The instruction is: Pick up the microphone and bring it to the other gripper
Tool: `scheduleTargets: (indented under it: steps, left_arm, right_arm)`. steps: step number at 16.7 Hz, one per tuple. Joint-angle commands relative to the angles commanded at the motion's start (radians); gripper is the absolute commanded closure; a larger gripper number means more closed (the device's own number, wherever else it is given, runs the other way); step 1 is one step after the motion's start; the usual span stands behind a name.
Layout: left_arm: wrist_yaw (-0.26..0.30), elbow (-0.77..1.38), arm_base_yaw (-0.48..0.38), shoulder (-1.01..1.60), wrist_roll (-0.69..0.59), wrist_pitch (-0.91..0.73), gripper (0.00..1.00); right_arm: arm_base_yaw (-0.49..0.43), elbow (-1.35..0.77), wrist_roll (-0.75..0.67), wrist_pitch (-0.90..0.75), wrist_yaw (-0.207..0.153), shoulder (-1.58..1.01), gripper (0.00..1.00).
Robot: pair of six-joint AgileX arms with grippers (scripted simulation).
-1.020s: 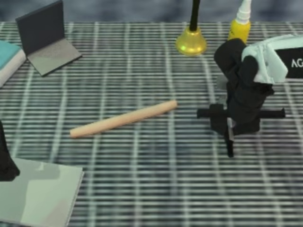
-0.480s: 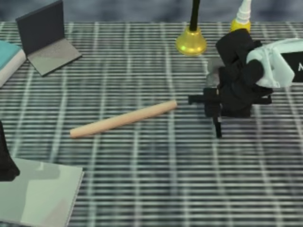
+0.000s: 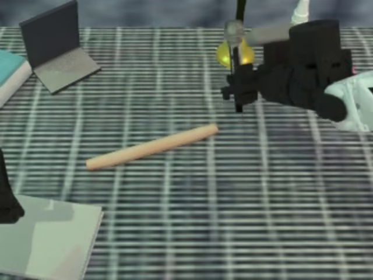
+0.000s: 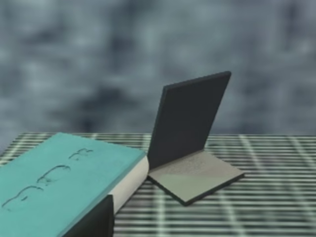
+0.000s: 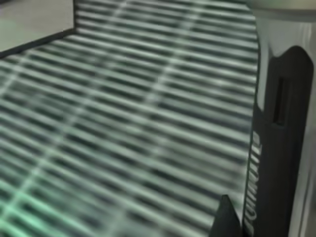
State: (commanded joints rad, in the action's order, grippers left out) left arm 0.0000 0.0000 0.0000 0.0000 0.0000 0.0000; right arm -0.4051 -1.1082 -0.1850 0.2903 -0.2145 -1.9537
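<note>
The right gripper (image 3: 238,87) hung above the far right part of the table (image 3: 192,210), its fingers pinched on the microphone (image 3: 235,52), which was off the surface. The microphone stood roughly upright in the grip: its round grey mesh head sat at the far end, overlapping the yellow bell (image 3: 235,53) in the top view, and its slim black handle ran down through the fingers, the tip poking out just below them. In the right wrist view the black handle (image 5: 276,163) ran down the right side of the picture, with the striped table behind it.

Behind the right arm, the white tip of a yellow bottle (image 3: 301,11) showed past the black wrist (most of its body was hidden). The long tan wooden rod (image 3: 152,147) lay slanted near the middle of the table, its right end near the gripper but apart from it, between the two arms.

The left gripper (image 3: 7,201) was parked at the left edge, beside a pale flat panel (image 3: 49,239); whether its fingers were spread could not be told. An open dark laptop (image 4: 190,143) stood at the far left, just beside a teal book (image 4: 59,177).
</note>
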Motion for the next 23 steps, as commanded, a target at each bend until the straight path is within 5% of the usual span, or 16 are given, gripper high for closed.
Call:
scheduleTargets:
  steps: [7,14,17,23]
  left_arm:
    - [0.000,0.000,0.000,0.000,0.000,0.000,0.00]
    - [0.000,0.000,0.000,0.000,0.000,0.000,0.00]
    - [0.000,0.000,0.000,0.000,0.000,0.000,0.00]
    - [0.000,0.000,0.000,0.000,0.000,0.000,0.00]
  right_arm:
    - [0.005,0.147,0.145,0.488,-0.134,0.152,1.00]
    - [0.003,0.161,0.165,0.543,-0.152,0.178,1.00]
    - [-0.030,0.182,0.165,0.537,-0.119,0.215,1.00]
    - [-0.200,0.286,0.166,0.505,0.041,0.392,1.00]
